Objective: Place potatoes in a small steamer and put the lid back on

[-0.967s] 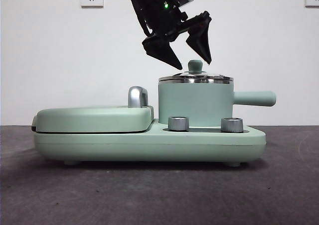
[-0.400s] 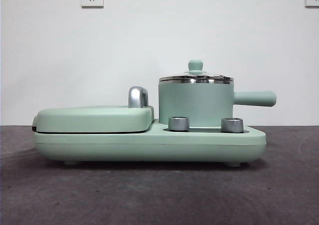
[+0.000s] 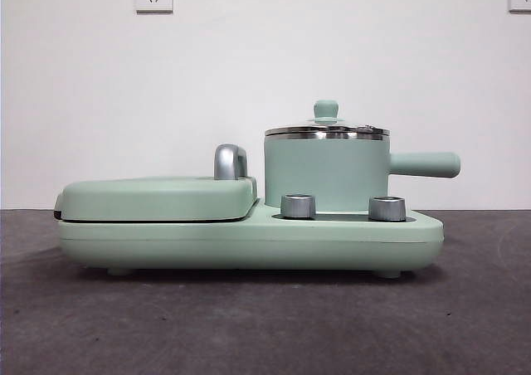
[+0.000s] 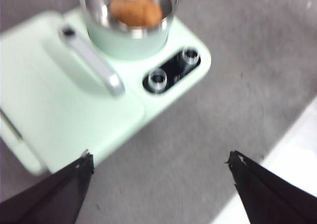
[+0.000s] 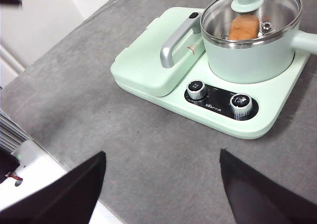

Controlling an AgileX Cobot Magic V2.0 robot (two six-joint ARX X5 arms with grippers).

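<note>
The small steamer stands on the right half of the mint-green cooker base, its side handle pointing right. The lid sits level on its steel rim. Through the glass the right wrist view shows the orange-brown potato lying inside the pot; the blurred left wrist view shows the potato there too. My left gripper is open, high and well back from the cooker, and holds nothing. My right gripper is also open and empty, off the cooker's knob side. Neither gripper appears in the front view.
A flat griddle with a chrome handle fills the base's left half. Two steel dials sit on the front of the base. Grey tabletop surrounds the cooker; its white border lies near the right gripper.
A gripper that hovered open just above the lid's knob has lifted up and out of the front view. The lid and steamer have not moved.
</note>
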